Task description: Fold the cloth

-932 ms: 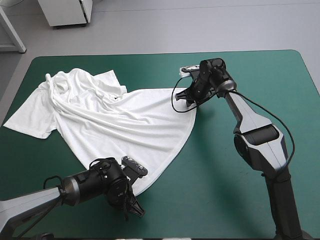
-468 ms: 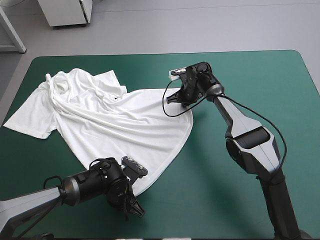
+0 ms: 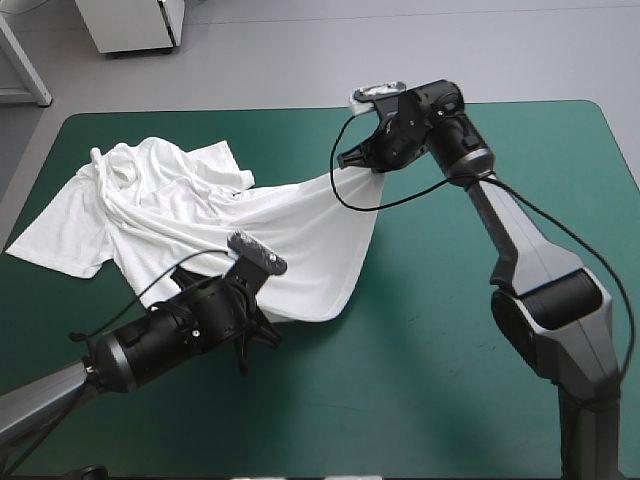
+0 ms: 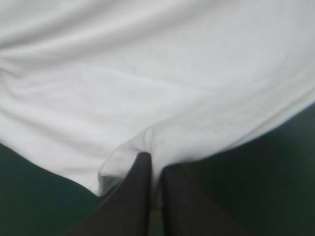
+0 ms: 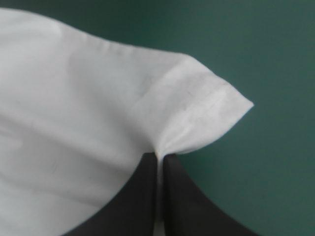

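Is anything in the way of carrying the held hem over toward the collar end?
Nothing visible. The left gripper and right gripper are shut on the T-shirt; only the shirt itself and teal-green cover lie that way.

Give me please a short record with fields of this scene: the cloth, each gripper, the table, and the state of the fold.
T-shirt: white, rumpled, collar and sleeves toward the far left of the table, hem side stretched between the two grippers
left gripper: shut on the T-shirt, at the near part of the hem
right gripper: shut on the T-shirt, at a hem corner
table: teal-green cover, T-shirt over its left half
fold: not yet made
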You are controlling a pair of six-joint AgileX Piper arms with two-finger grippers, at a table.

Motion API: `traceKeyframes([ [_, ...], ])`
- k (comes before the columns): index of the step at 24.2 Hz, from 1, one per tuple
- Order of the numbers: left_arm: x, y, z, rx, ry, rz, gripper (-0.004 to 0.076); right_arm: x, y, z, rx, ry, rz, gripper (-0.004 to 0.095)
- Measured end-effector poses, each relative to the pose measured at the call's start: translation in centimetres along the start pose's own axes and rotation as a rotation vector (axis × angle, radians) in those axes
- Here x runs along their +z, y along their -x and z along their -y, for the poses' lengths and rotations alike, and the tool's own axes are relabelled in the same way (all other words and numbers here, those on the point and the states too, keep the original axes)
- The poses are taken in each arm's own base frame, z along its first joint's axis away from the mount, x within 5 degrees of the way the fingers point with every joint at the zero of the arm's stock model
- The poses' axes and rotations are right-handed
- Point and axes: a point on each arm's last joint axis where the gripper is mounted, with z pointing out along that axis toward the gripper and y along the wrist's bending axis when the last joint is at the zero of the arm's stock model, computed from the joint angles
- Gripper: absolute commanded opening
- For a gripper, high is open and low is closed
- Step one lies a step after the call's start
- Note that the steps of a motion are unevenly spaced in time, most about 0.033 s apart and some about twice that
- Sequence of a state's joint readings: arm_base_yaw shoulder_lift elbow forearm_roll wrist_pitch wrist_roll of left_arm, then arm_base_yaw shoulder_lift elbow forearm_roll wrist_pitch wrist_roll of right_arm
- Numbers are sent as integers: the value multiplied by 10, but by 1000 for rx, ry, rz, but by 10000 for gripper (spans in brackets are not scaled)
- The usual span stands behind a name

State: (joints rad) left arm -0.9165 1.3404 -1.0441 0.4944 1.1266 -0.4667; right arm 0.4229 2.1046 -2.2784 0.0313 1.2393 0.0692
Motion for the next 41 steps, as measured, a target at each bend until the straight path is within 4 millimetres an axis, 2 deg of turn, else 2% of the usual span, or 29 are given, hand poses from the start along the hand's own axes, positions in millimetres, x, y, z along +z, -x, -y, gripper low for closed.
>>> traceKeyframes([
  [6, -59, 42, -42, -38, 117, 194, -9, -111, 1, -3, -17, 15, 204, -19],
  [12, -136, 69, -83, -70, 208, 437, -9, -211, -18, -5, -33, 28, 403, -19],
  [13, -163, 72, -97, -88, 233, 520, -9, -238, -25, -5, -39, 32, 475, -19],
  [14, -179, 72, -105, -95, 247, 566, -9, -253, -28, -5, -42, 34, 526, -19],
  [15, -207, 71, -119, -90, 279, 656, -9, -281, -34, -6, -56, 37, 634, -19],
  [16, -221, 70, -127, -92, 302, 705, -9, -295, -37, -6, -66, 37, 694, -19],
  [17, -248, 67, -142, -108, 354, 798, -9, -317, -43, -6, -95, 30, 792, -19],
  [19, -280, 64, -160, -151, 428, 922, -9, -347, -54, -5, -145, 7, 905, -19],
  [22, -313, 63, -173, -216, 438, 1111, -9, -379, -68, -2, -199, -57, 1026, -19],
  [25, -334, 63, -174, -227, 388, 1283, -9, -408, -77, -2, -240, -98, 1188, -18],
  [30, -362, 66, -169, -177, 360, 1588, -9, -484, -109, -2, -276, -162, 1519, -18],
  [33, -373, 64, -168, -172, 345, 1699, -9, -504, -122, -2, -271, -171, 1606, -18],
  [36, -382, 58, -169, -183, 328, 1771, -9, -514, -129, -1, -268, -175, 1644, -18],
  [39, -385, 55, -172, -193, 330, 1780, -9, -512, -128, -1, -268, -186, 1634, -19],
  [41, -380, 57, -172, -194, 353, 1731, -9, -503, -119, 0, -259, -194, 1594, -19],
])
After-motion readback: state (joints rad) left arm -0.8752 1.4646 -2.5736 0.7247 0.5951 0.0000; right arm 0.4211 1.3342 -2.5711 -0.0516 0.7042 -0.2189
